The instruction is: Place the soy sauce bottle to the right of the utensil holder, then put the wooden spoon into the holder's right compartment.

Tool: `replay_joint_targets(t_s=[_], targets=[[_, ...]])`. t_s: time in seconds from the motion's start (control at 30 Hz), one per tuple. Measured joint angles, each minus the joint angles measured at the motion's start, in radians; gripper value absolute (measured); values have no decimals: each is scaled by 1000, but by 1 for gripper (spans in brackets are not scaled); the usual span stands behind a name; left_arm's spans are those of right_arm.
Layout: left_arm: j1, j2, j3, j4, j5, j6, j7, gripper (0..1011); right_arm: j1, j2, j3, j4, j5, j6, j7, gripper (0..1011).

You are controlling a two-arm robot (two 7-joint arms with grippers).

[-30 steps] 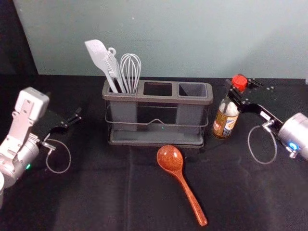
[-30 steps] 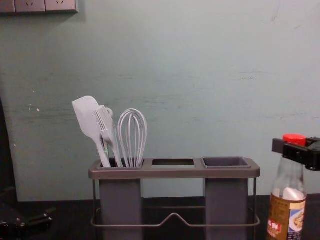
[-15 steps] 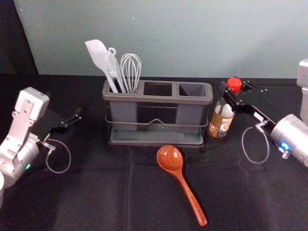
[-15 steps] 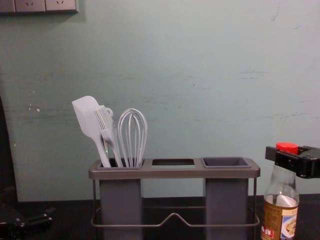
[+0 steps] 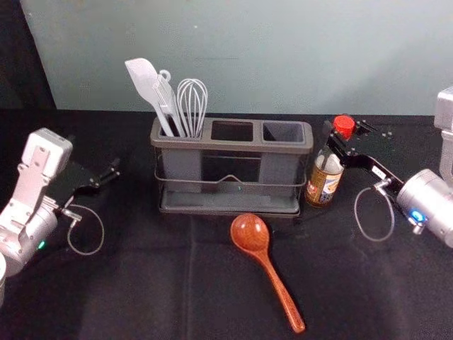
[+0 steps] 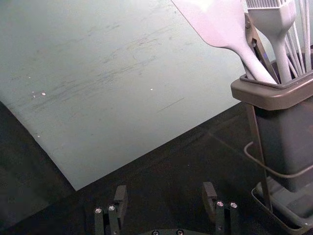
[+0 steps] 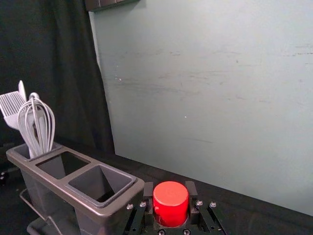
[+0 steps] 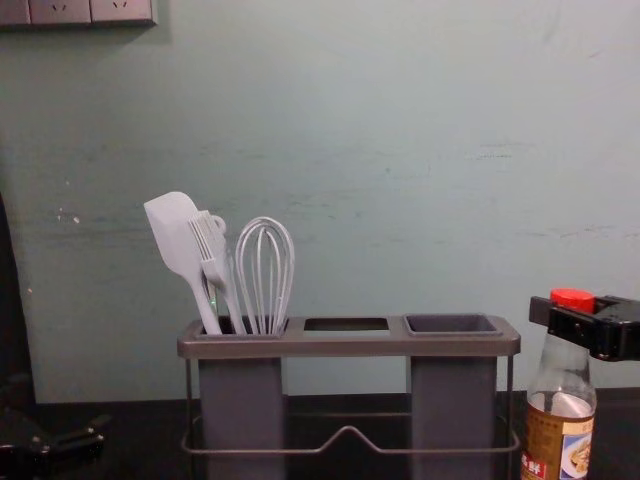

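Observation:
In the head view the soy sauce bottle (image 5: 324,178) stands upright just right of the utensil holder (image 5: 232,145). My right gripper (image 5: 345,139) is around its neck below the red cap; in the right wrist view the gripper (image 7: 170,200) has its fingers on either side of the cap (image 7: 170,201), closed on the bottle. The wooden spoon (image 5: 270,266) lies in front of the holder, bowl toward it. The holder's right compartment (image 5: 283,132) holds nothing. My left gripper (image 5: 107,177) is parked at the left; in the left wrist view the gripper (image 6: 166,200) is open.
A grey spatula (image 5: 146,83), a brush and a whisk (image 5: 192,105) stand in the holder's left compartment. The wall (image 5: 255,57) rises behind the black-covered table (image 5: 141,297).
My right gripper and the bottle have moved left, closer to the holder, mostly in the first half second. The left arm, holder and spoon have stayed still.

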Motion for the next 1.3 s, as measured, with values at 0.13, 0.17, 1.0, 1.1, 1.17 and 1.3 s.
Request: replay_joint_targets(t_s=[0.13, 0.17, 1.0, 1.1, 1.17, 1.3], targets=[[0, 0, 0, 0, 0, 0, 0, 1005, 1, -1, -1, 1, 0, 0, 3, 390], [0, 0, 0, 0, 0, 0, 0, 1005, 1, -1, -1, 1, -1, 0, 4, 392], [0, 0, 0, 0, 0, 0, 0, 1005, -36, 15, 29, -83, 12, 17, -17, 934], [0, 0, 0, 0, 0, 0, 0, 1005, -60, 30, 36, -123, 9, 24, -23, 1002], [0, 0, 0, 0, 0, 0, 0, 1005, -74, 39, 38, -143, 6, 28, -25, 1000], [0, 0, 0, 0, 0, 0, 0, 1005, -130, 67, 51, -213, -10, 31, -37, 1000]])
